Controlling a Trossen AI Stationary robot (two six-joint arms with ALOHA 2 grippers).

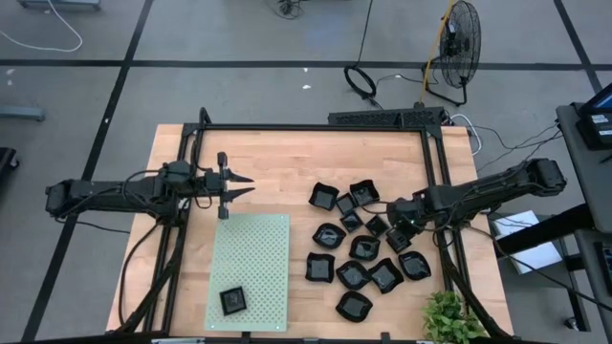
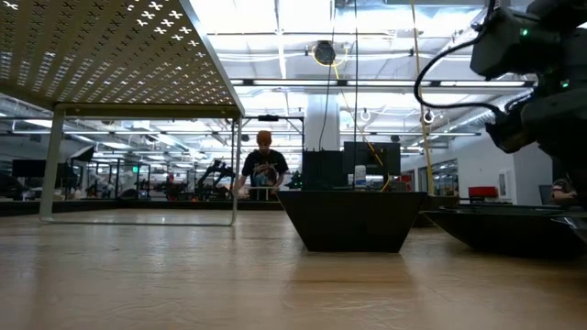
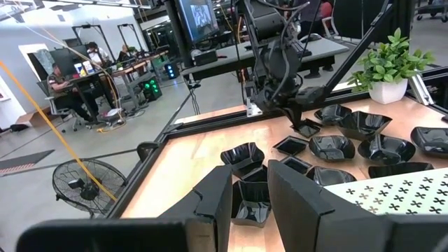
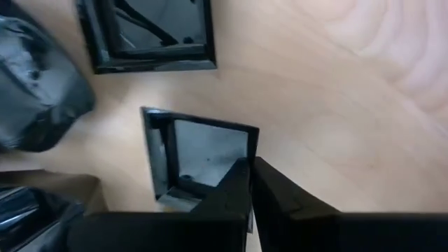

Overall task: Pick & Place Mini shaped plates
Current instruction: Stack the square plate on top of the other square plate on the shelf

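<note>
The plates (image 1: 363, 250) look small, rigid and glossy, so probably light but slick; a hard dish like this may chip if dropped and may skate on the counter (image 1: 287, 162) if nudged. The thin upright rim is the sensible place to take hold, one finger inside the dish and one outside, since the flat base gives nothing to pinch.

About a dozen plates lie clustered on the counter's right half, roughly from 1 o'clock round to 5 o'clock of the counter's centre. One more plate (image 1: 232, 301) already sits on the pale green mat (image 1: 251, 272), near the mat's 7 o'clock corner.

The right gripper (image 1: 400, 229) is low over the cluster, its arm reaching in from 3 o'clock. In the right wrist view its fingers (image 4: 231, 192) are drawn close together at the wall of a square plate (image 4: 203, 157), and it looks as though they are pinching that rim. Another square plate (image 4: 150, 35) lies just beside it.

The left gripper (image 1: 237, 185) hangs above the counter just past the mat's 12 o'clock edge, its arm stretched from 9 o'clock, fingers spread and holding nothing. It appears to be waiting.
</note>
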